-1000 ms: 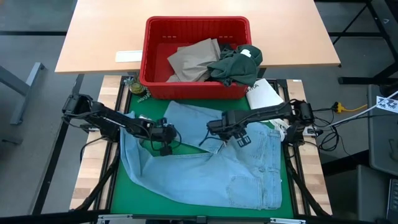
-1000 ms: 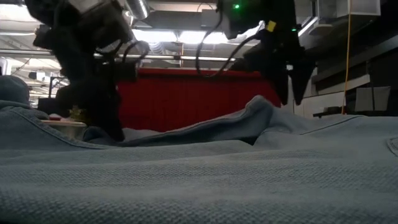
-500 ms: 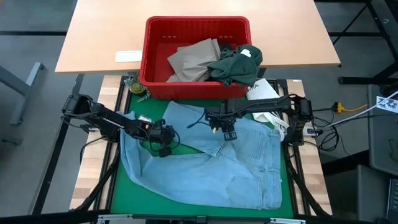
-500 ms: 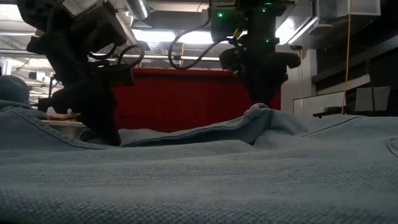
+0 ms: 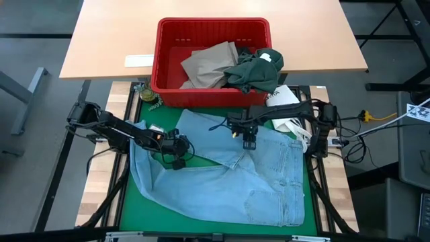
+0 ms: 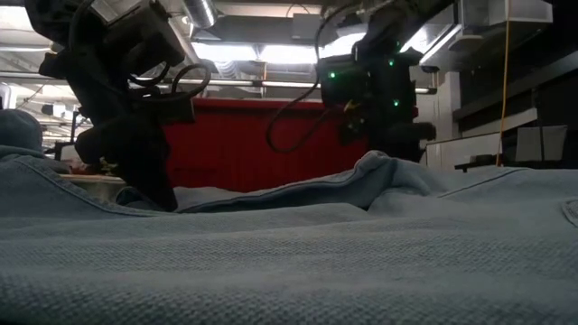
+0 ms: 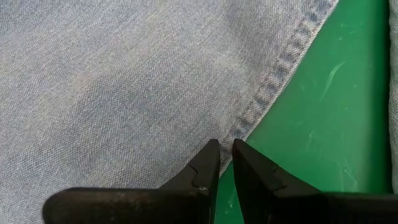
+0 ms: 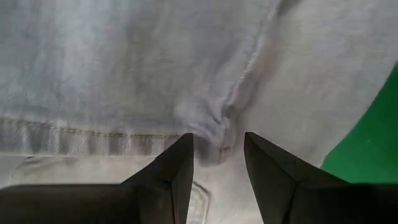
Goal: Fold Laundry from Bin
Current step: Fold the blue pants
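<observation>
Light blue jeans (image 5: 222,175) lie spread on the green mat (image 5: 158,202). My left gripper (image 5: 177,156) sits at the jeans' stitched edge on the left side, nearly shut (image 7: 225,149). My right gripper (image 5: 248,140) points down over the jeans' upper middle. It is open (image 8: 217,140), with a small crumple of seam (image 8: 210,124) just ahead of its fingers. The red bin (image 5: 156,67) stands beyond the mat and holds a tan garment (image 5: 208,64). A dark green one (image 5: 256,70) hangs over its rim. My left gripper is at the jeans' stitched edge (image 7: 244,127) without holding it, slanting down from the table's left. The cloth around it lies flat on the mat, slack. My right gripper: I cannot tell whether its fingers (image 8: 174,165) touch the denim below them.
A white packet (image 5: 285,104) lies at the mat's far right corner, by the right arm. A white sheet (image 5: 139,61) lies on the wooden table left of the bin. A small greenish object (image 5: 148,96) sits by the bin's near left corner. Bare mat shows at the near left.
My right gripper has swung a little toward the table's far edge, sunk toward the jeans and rolled about its wrist, its fingers staying apart. The jeans lie as before.
</observation>
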Action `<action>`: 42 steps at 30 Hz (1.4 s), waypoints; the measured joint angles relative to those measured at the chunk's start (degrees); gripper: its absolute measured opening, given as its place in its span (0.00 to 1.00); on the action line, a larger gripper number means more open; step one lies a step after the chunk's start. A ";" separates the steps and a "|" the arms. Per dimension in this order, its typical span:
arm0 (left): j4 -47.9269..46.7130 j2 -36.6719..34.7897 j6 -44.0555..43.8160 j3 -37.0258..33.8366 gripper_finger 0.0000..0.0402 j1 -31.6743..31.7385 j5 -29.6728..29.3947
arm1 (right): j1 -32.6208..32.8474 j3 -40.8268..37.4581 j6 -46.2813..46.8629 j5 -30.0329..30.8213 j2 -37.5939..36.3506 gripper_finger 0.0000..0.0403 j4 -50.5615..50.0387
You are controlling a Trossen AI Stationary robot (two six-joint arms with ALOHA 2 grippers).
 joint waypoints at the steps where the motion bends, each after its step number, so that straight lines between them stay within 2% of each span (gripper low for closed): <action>1: 0.00 0.00 0.00 0.00 0.10 -0.01 0.01 | -0.22 -0.32 -0.02 -0.54 0.00 0.35 0.87; 6: 0.09 0.00 0.00 0.00 0.10 -0.02 -0.01 | -0.68 -1.36 -0.04 -3.31 0.00 0.32 2.46; 9: 0.33 0.00 0.01 0.00 0.10 -0.02 -0.02 | -0.59 -1.83 -0.04 -3.57 0.00 0.23 2.63; 13: 0.72 0.00 0.02 0.00 0.10 -0.02 -0.01 | -0.57 -1.87 -0.05 -3.59 0.00 0.06 2.76; 15: 0.72 0.00 0.00 0.00 0.10 -0.02 -0.03 | -0.57 -1.90 -0.06 -3.59 0.00 0.03 3.19; 19: 0.55 0.00 0.01 0.72 0.10 -0.02 -0.01 | -0.57 -0.30 -0.07 -3.57 0.04 0.05 1.45; 23: 0.61 0.00 0.46 2.09 0.10 -0.02 -0.01 | -0.54 3.34 -1.53 -1.87 0.04 0.02 -1.37; 27: 0.65 0.00 0.48 2.91 0.10 -0.02 -0.01 | -0.52 8.53 -3.14 2.27 0.04 0.03 -3.63; 33: 0.61 0.00 0.48 2.93 0.10 -0.02 -0.03 | -0.55 14.98 -5.59 12.26 0.04 0.01 -6.41; 42: 0.82 0.00 0.48 2.93 0.10 0.01 -1.04 | -0.57 16.90 -2.53 17.99 0.04 0.01 -14.16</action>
